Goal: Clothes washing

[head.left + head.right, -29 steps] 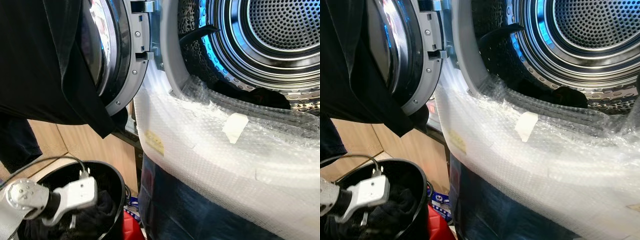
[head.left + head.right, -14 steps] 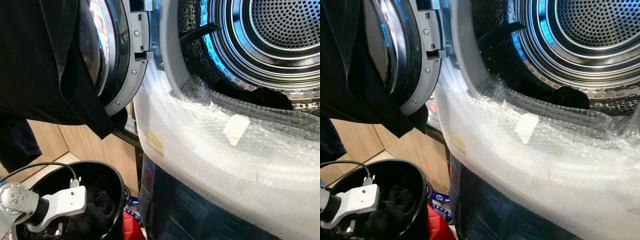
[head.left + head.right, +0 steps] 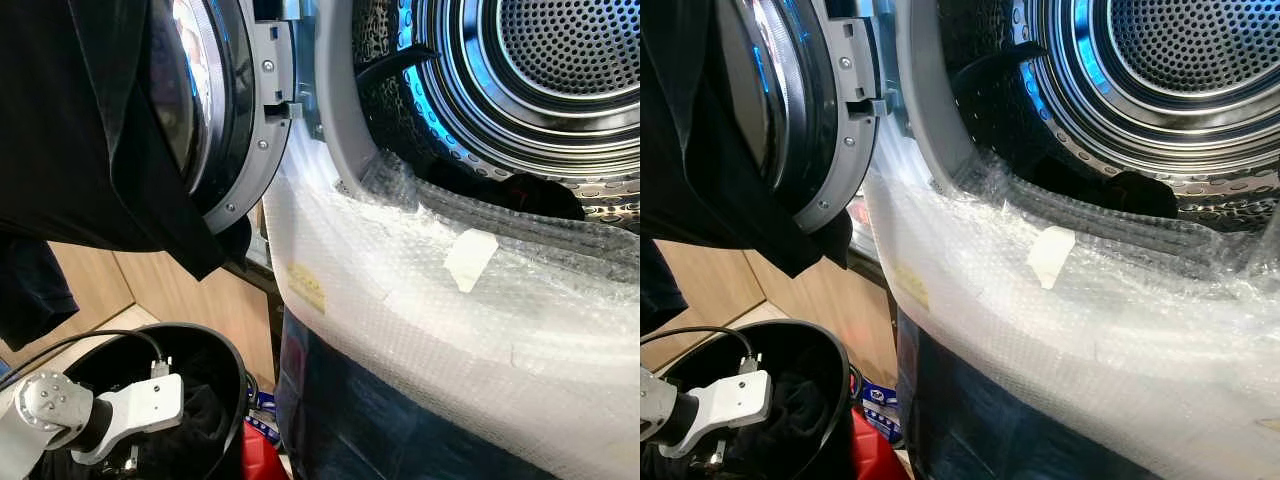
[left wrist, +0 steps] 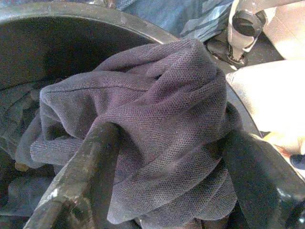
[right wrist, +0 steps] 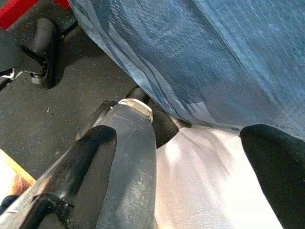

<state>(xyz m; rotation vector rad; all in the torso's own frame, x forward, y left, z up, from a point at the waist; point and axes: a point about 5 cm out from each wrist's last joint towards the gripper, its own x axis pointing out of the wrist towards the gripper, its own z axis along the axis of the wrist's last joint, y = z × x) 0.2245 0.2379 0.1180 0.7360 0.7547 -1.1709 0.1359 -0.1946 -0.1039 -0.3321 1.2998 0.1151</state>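
Observation:
The washing machine's drum (image 3: pixel 560 60) stands open, with dark clothing (image 3: pixel 530 192) lying at its lower lip. A black garment (image 3: pixel 80 130) hangs over the open door (image 3: pixel 235 120). Low on the left stands a black laundry basket (image 3: pixel 238 372) holding dark clothes. My left arm (image 3: pixel 140 403) reaches down into it. In the left wrist view my left gripper (image 4: pixel 169 138) is open, its fingers (image 4: pixel 86 176) spread on either side of a bunched purple-grey garment (image 4: pixel 162 105). My right gripper (image 5: pixel 178 138) hangs open near the floor beside the machine's blue covering (image 5: pixel 200 52).
Bubble wrap (image 3: pixel 400 300) covers the washer's front below the opening, with a tape patch (image 3: pixel 468 258) on it. A red object (image 3: pixel 262 455) lies on the floor between basket and machine. Wooden panels (image 3: pixel 170 290) stand behind the basket.
My left arm dipped deeper into the basket half a second ago and has since stayed about as low. The camera has shifted a little. The drum and the hanging garment have not moved.

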